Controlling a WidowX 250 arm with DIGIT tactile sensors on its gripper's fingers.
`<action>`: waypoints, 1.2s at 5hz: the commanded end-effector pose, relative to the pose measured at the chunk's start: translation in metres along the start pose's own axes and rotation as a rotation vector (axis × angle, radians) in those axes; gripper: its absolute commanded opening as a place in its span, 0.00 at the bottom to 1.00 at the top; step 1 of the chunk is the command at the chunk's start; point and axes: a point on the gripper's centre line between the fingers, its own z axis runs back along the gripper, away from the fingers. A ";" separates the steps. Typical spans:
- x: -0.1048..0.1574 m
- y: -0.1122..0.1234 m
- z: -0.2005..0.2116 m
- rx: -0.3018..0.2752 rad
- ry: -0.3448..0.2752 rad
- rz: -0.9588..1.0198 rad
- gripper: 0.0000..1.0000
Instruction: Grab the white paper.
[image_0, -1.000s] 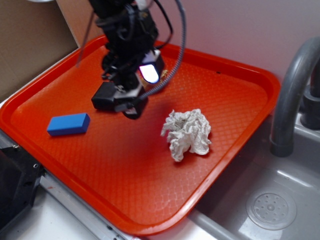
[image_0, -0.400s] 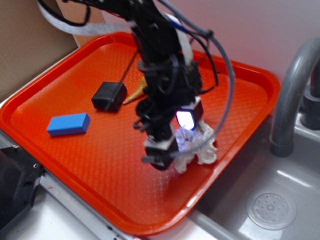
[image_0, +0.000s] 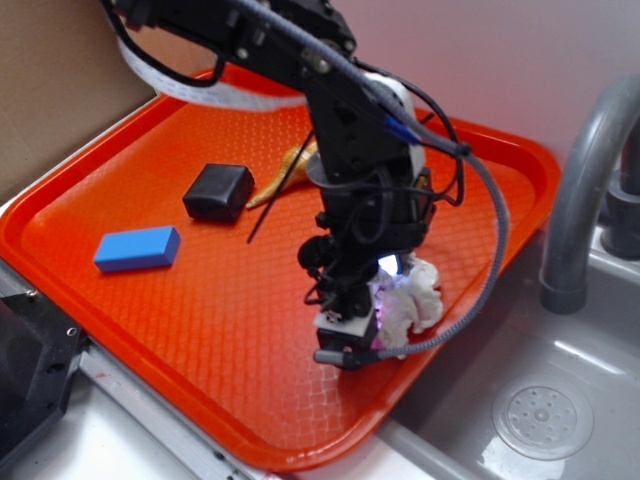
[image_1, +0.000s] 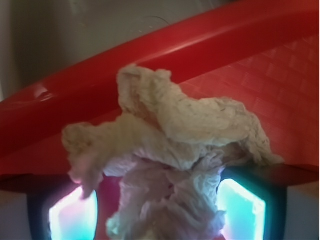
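The gripper (image_0: 352, 335) — having crossed from the black block (image_0: 219, 192) — is now clamping the white paper (image_1: 170, 150), whose crumpled wad is showing no clear long axis.

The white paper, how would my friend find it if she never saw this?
Look at the orange tray beside the grey sink. Near the tray's edge closest to the faucet, the white paper sits between the end effector fingers. It is the only crumpled, ruffled white thing; the blue block and black block are smooth, boxy and farther left.
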 end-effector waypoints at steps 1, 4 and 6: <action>0.000 -0.005 0.006 0.023 0.004 0.114 0.00; -0.038 0.018 0.056 0.270 0.168 0.557 0.00; -0.113 0.031 0.139 0.237 0.103 1.000 0.00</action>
